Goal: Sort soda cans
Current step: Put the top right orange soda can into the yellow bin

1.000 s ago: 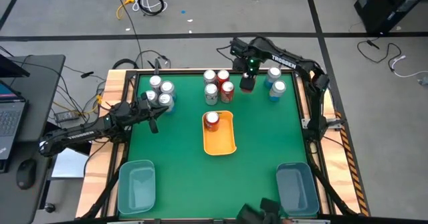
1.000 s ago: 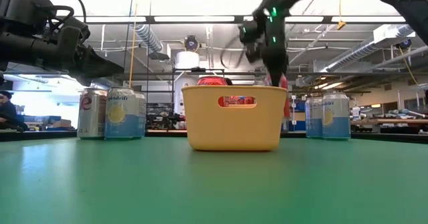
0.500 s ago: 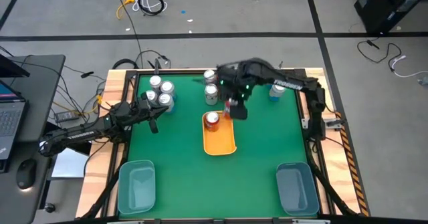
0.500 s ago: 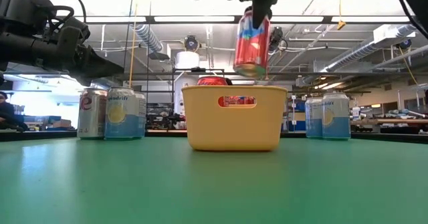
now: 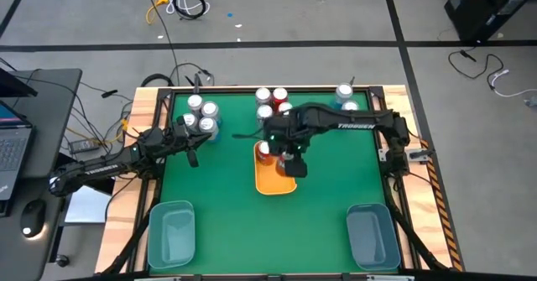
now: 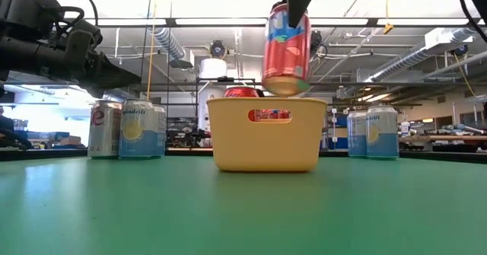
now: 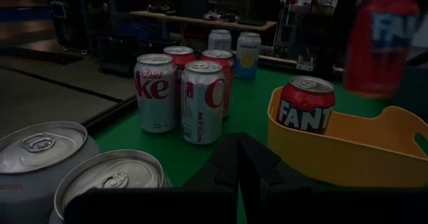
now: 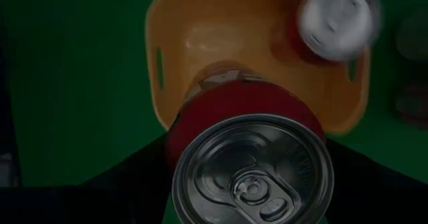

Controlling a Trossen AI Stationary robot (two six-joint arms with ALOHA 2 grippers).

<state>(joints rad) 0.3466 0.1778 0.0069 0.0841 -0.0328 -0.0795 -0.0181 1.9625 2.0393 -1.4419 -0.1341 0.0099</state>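
My right gripper (image 5: pixel 289 158) hangs over the yellow bin (image 5: pixel 277 183), shut on a red soda can (image 6: pixel 287 49). A second red can (image 5: pixel 265 149) stands upright on the bin's floor at its far end, also seen in the left wrist view (image 7: pixel 304 107). My left gripper (image 5: pixel 190 143) waits, shut, beside the silver cans (image 5: pixel 201 115) at the table's left. More red and silver cans (image 5: pixel 270 101) stand at the far edge. Light blue cans (image 6: pixel 373 132) stand far right. My right gripper holds the red can by its upper end (image 6: pixel 289 15), pinched between the two fingers (image 8: pixel 137 167), which come from above and point down. The can is lifted clear above the yellow bin's rim (image 6: pixel 266 101), nearly upright with a slight tilt.
Two translucent blue-grey bins (image 5: pixel 171 233) (image 5: pixel 372 235) sit at the near corners. The green table top is bare between them and in front of the yellow bin. Wooden rails (image 5: pixel 143 122) frame the table.
My right gripper has lifted a red can from the far group and carried it up and toward the near edge and the left; the can now hangs over the yellow bin. The left arm has kept still.
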